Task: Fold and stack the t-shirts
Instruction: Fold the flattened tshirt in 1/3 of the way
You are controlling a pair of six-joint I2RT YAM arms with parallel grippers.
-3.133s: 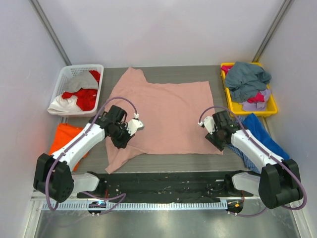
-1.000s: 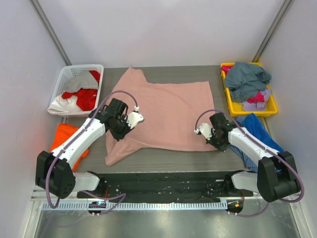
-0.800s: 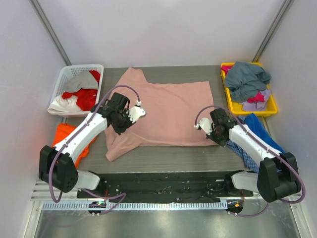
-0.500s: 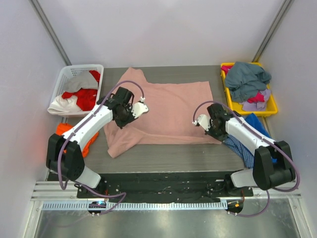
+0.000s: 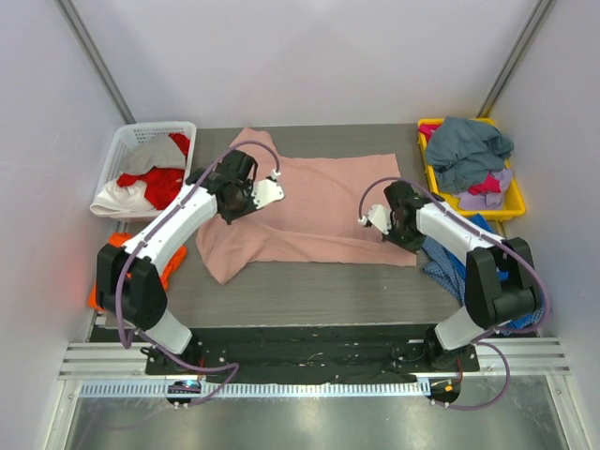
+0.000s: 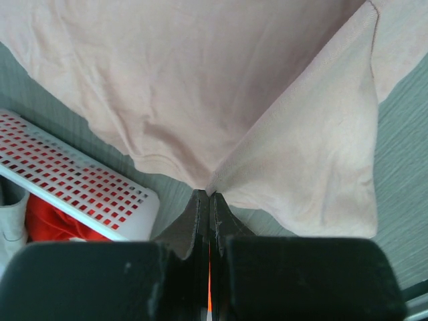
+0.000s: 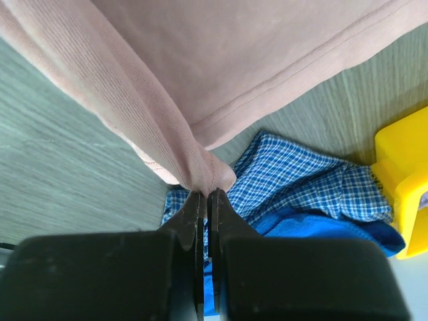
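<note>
centre: dusty-pink fabric t-shirt point(image 5: 319, 202) on grey table point(image 5: 309, 291) | far left: white plastic basket point(image 5: 155, 127), clothes inside | far right: yellow plastic tray point(image 5: 483, 215), clothes heaped inside | near left: orange fabric shirt point(image 5: 172, 267) | right, before tray: blue checked fabric shirt point(image 5: 445, 267)

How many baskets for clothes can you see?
2. A white basket sits at the back left, and a yellow bin sits at the back right. None seems hidden.

Orange t-shirt point(image 5: 173, 266) partly hidden
</note>
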